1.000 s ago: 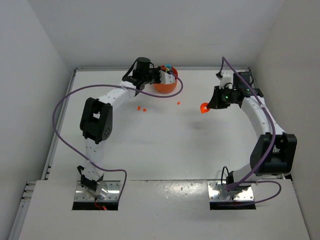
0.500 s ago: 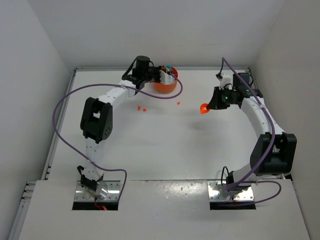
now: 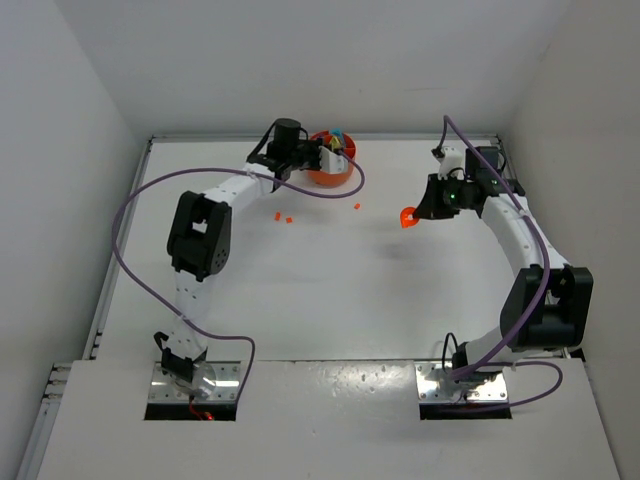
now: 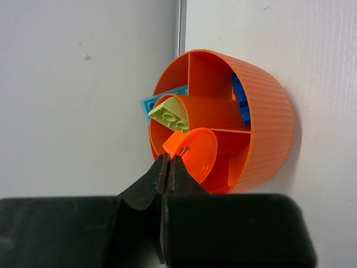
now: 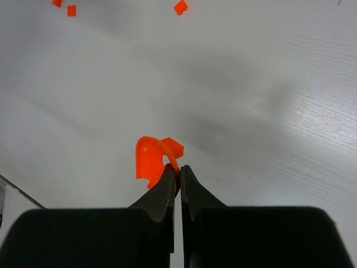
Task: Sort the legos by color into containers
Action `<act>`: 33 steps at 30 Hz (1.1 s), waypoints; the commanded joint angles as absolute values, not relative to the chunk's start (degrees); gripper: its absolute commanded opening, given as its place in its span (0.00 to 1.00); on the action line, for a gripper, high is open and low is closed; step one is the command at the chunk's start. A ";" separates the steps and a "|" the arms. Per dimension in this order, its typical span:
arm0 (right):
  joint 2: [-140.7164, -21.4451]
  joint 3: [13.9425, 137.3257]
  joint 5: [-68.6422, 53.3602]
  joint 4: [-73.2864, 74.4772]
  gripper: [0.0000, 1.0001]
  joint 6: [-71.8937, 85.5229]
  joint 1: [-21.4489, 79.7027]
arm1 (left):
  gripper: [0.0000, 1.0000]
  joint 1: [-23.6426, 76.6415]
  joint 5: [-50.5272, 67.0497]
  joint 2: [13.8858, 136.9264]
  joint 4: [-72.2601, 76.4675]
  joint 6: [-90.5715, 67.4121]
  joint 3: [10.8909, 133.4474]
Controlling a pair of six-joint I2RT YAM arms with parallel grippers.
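Note:
The round orange dish [image 3: 330, 174] stands at the back of the table. In the left wrist view its ribbed wall [image 4: 269, 128] and inner dividers show, with a lime green brick [image 4: 169, 116], a cyan piece [image 4: 148, 104] and blue bricks [image 4: 240, 100] in its compartments. My left gripper [image 4: 168, 160] is shut on a flat round orange piece [image 4: 198, 153] at the dish's rim. My right gripper [image 5: 178, 171] is shut on a curved orange piece [image 5: 149, 158], held above the table right of centre [image 3: 407, 215].
Three small orange bits lie loose on the table in front of the dish: two together [image 3: 282, 216] and one apart [image 3: 357, 207]. They also show at the top edge of the right wrist view [image 5: 180, 7]. White walls enclose the table on three sides.
My left arm has shifted a little to the right, bringing its gripper and orange piece further over the dish. The right arm has not moved.

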State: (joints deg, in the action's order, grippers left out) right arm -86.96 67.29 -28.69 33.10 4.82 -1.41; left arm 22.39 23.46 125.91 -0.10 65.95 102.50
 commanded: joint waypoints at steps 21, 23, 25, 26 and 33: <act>-86.84 67.32 -29.62 31.38 0.00 5.98 -1.58 | 0.44 20.74 24.35 126.65 6.59 61.36 103.97; -86.84 67.85 -30.32 31.38 0.00 5.98 -1.58 | 0.44 20.74 24.96 125.07 6.07 59.60 103.37; -86.84 68.37 -30.85 31.38 0.00 5.98 -1.58 | 0.44 20.74 25.49 123.50 6.06 57.32 102.57; -86.84 69.25 -30.85 31.38 0.00 5.45 -0.71 | 0.44 20.22 25.49 121.40 6.06 55.74 101.96; -93.59 83.21 -33.40 34.97 0.00 2.21 0.88 | 0.46 16.18 17.33 110.07 -6.27 24.75 100.64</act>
